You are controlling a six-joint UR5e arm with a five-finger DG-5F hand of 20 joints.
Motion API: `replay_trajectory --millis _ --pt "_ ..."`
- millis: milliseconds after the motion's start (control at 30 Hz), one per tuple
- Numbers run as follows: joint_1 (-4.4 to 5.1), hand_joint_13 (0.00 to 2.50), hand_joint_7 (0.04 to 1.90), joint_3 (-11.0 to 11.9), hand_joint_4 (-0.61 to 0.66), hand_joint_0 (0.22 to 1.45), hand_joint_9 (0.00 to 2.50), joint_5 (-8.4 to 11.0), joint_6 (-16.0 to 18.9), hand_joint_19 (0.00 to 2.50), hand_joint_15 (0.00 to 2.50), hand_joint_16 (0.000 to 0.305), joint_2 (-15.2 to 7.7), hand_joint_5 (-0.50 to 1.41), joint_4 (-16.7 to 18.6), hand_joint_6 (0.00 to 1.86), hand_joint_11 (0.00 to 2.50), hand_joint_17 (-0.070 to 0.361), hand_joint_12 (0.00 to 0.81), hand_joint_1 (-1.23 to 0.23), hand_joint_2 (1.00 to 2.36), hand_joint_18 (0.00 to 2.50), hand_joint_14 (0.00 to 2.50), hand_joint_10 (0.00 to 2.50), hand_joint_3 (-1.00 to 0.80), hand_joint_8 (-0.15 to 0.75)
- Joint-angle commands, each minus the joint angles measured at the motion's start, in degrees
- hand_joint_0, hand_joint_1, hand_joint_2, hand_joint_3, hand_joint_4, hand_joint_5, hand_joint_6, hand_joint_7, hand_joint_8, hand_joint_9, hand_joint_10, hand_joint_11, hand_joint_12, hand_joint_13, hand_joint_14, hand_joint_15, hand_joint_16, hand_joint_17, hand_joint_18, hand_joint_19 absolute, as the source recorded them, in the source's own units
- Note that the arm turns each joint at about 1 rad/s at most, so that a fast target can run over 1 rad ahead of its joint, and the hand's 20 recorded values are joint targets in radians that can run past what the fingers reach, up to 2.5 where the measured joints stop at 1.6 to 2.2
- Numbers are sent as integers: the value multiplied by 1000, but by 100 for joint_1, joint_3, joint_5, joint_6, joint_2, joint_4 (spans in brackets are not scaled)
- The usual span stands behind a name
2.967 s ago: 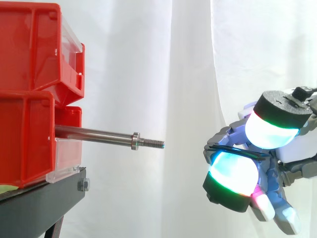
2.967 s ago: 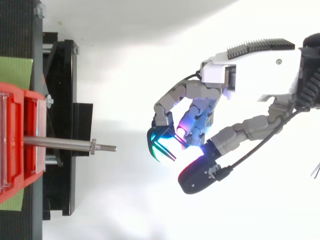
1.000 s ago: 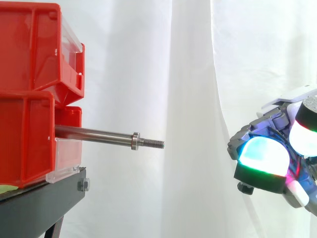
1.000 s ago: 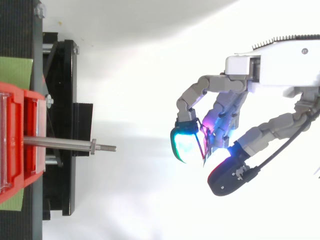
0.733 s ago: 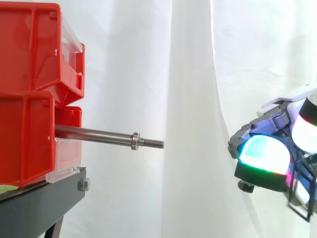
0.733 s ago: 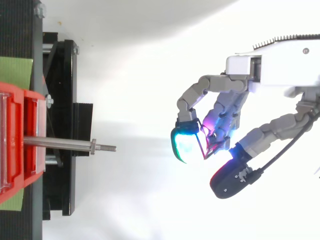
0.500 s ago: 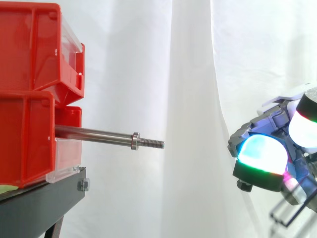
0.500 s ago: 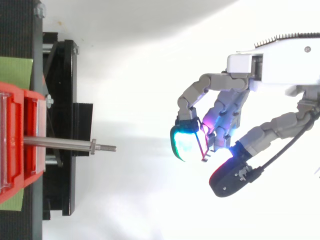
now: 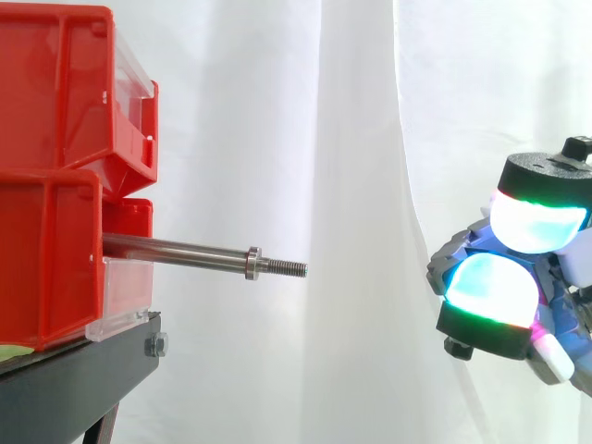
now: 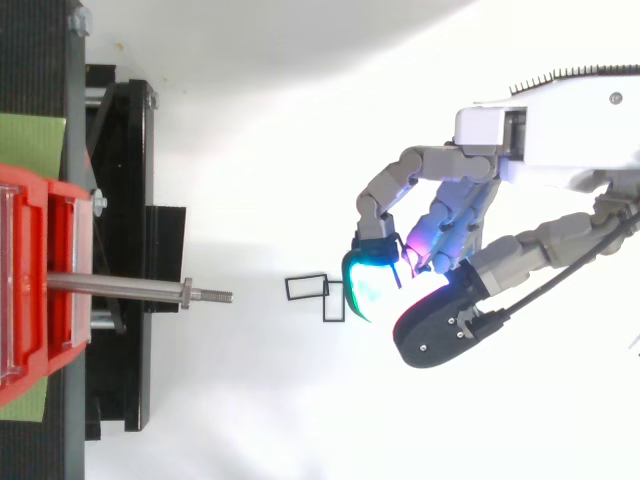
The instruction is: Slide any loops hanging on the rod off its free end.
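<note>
Well to the right in the side view, the hand (image 9: 495, 294) hangs level with the rod (image 9: 176, 250), which juts rightward from the red bins (image 9: 55, 185). Its fingers are clenched, glowing pads stacked, gripping nothing. From above, the hand (image 10: 545, 130) reaches in from the right, fingers bent leftward; two thin black loops (image 10: 306, 278) sit between its pads and the rod's threaded free end, touching neither.

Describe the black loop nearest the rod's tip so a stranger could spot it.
Start at the red bins on the left and follow the steel rod to its threaded tip. In the white gap between that tip and the hand are two thin black wire rectangles; the loop is the one nearer the rod, wider than tall, unlike its upright neighbour.
</note>
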Motion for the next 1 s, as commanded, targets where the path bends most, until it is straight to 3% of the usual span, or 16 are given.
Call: replay_trajectory --millis 0,567,733,967 --pt "0 1191 964 1 95 616 1006 -1 3 527 367 41 0 -183 -24 860 455 93 242 -618 1000 1121 14 14 -500 283" --pt "-26 1186 1036 1 -10 605 1016 -1 -15 539 378 41 35 -173 -200 894 458 93 244 -696 1020 1110 16 15 -282 281" --pt "-26 1189 1040 1 -73 603 1027 8 -32 538 383 41 132 -169 -271 916 465 93 246 -727 1025 1113 16 15 -183 277" --pt "-18 1192 1037 1 -108 603 1037 113 -50 536 385 42 255 -167 -481 917 465 94 249 -728 1026 1113 15 15 -183 276"
